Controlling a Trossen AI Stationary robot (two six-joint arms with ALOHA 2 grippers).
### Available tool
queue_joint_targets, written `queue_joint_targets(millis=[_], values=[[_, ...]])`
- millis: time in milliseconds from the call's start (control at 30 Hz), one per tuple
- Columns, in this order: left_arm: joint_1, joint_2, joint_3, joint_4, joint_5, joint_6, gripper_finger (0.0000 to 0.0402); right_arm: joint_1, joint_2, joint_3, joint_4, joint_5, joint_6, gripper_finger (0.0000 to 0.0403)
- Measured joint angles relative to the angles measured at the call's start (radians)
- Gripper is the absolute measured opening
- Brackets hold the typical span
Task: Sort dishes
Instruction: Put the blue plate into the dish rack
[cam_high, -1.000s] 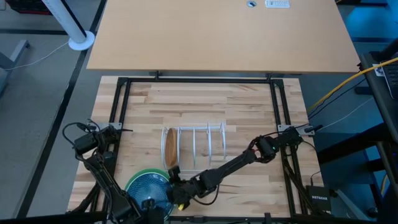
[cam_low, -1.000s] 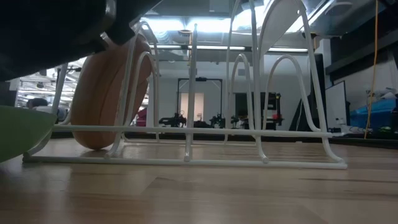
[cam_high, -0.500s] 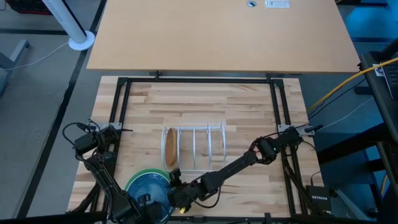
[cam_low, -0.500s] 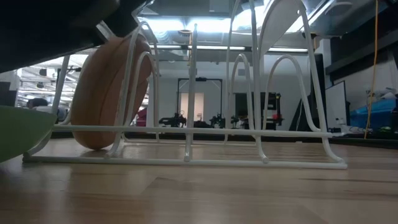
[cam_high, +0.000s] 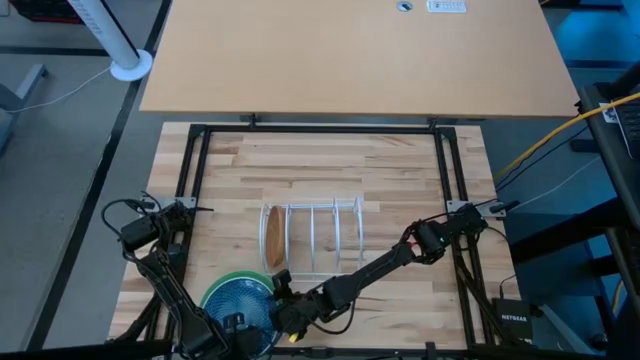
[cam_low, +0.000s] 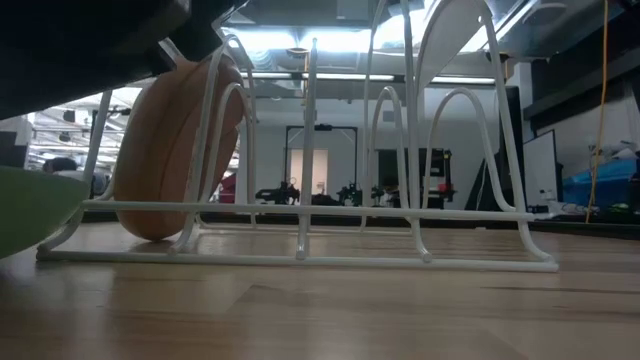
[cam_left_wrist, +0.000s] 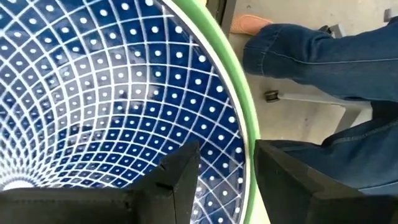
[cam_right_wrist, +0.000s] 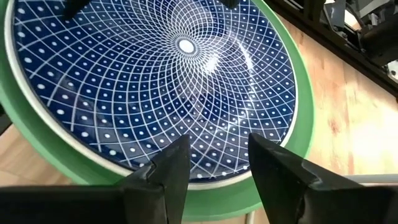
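The dark blue plate (cam_high: 240, 298) with a white dot grid lies face up in the green plate (cam_high: 222, 283), near the table's near left corner. The tan-brown plate (cam_high: 272, 240) stands on edge in the leftmost slot of the white wire rack (cam_high: 320, 235). No white plate shows. My left gripper (cam_left_wrist: 227, 180) is open, one finger over the blue plate (cam_left_wrist: 93, 93), the other outside the green rim (cam_left_wrist: 244, 118). My right gripper (cam_right_wrist: 217, 168) is open above the blue plate's (cam_right_wrist: 168, 68) right edge. My left gripper has the stacked plates' near rim (cam_left_wrist: 247, 146) between its open fingers; whether either finger touches it cannot be told. My right gripper hangs over the blue plate's edge (cam_right_wrist: 217, 177), slanting down from the table's right; whether it touches cannot be told.
The rack's other slots (cam_low: 400, 210) are vacant, with bare wood to its right and far side. A black frame (cam_high: 200, 140) borders the table. A person's jeans-clad legs (cam_left_wrist: 311, 56) show beyond the near edge in the left wrist view.
My right gripper has hardly moved. The plates and the rack have stayed where they were.
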Motion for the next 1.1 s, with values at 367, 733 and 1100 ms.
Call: queue_joint_targets(millis=[367,733,1100], values=[[-0.002,0.000,0.000,-0.088,-0.006,-0.006,0.0143,0.000,0.000,0.000,0.000,0.000,0.000,0.0165],[0.000,0.002,-0.004,-0.142,-0.054,-0.026,0.0143,0.000,0.000,0.000,0.000,-0.001,0.000,0.0165],[0.001,-0.030,-0.007,-0.139,-0.045,-0.057,0.0143,0.000,0.000,0.000,0.000,-0.001,0.000,0.0165]])
